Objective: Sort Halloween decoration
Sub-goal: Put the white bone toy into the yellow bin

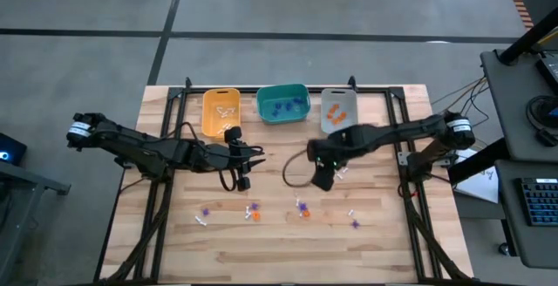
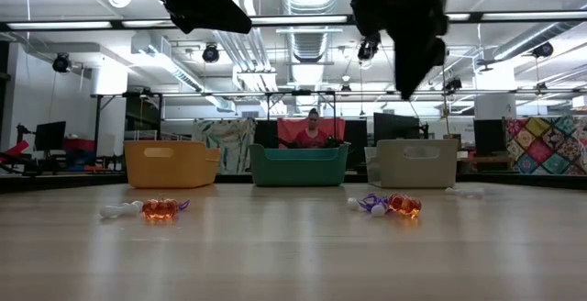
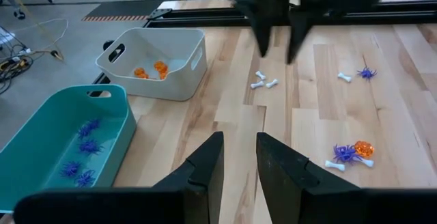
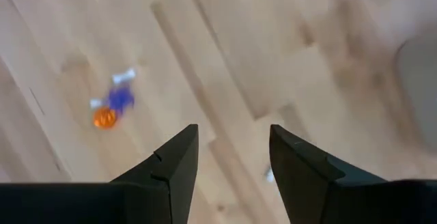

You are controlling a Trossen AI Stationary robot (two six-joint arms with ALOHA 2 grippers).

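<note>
High view: three bins stand in a row at the far edge of the table [image 1: 174, 234]. The teal bin [image 1: 282, 103] is the landmark, with the yellow bin [image 1: 221, 112] on its left and the grey bin [image 1: 338, 110] on its right. Loose trinkets [image 1: 302, 207] lie scattered well in front of the teal bin. The right gripper [image 1: 324, 178] hangs in front of the grey bin, above the table. The left gripper [image 1: 247, 167] waits in front of the yellow bin.

Low view: trinkets [image 2: 390, 204] rest on the table before the bins; both grippers hang clear above.

Left wrist view: fingers [image 3: 208, 166] slightly parted, holding nothing.

Right wrist view: fingers [image 4: 179, 157] spread, empty, with a trinket cluster [image 4: 110, 106] below.

Step in hand, as judged: approach for a pick. The next move calls for descent centred on one trinket only.
</note>
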